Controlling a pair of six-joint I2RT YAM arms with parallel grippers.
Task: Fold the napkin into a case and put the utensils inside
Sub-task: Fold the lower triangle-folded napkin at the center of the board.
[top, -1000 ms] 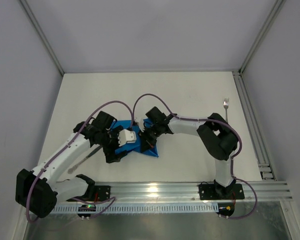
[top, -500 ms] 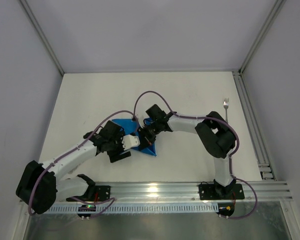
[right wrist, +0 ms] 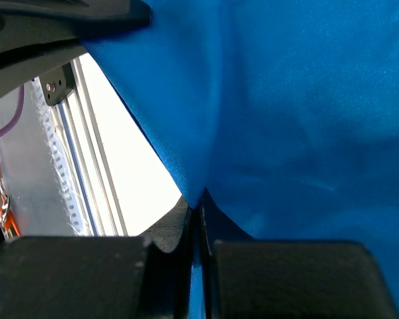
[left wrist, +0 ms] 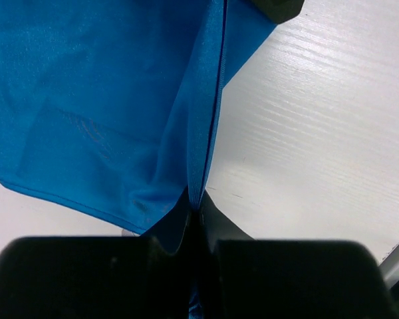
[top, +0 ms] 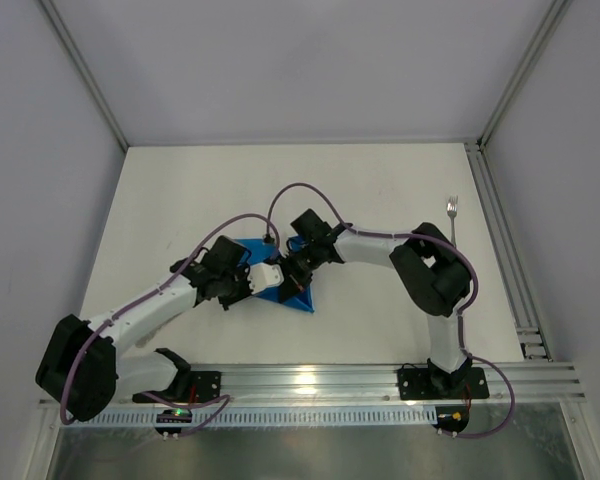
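Pinching a fold of the blue napkin (left wrist: 100, 100) tight with the left gripper (left wrist: 196, 214). Clamped likewise on cloth with the right gripper (right wrist: 194, 207).

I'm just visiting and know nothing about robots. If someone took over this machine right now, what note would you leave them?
Left tool: shut on the napkin, pinching an edge.
Right tool: shut on the same cloth.
The napkin is bunched between both tools, mid-table; the fold is unfinished.
Fork: far right, untouched. Knife: at the left, partly hidden under the left arm.
Left to do: finish folding, then slip the fork and knife inside.
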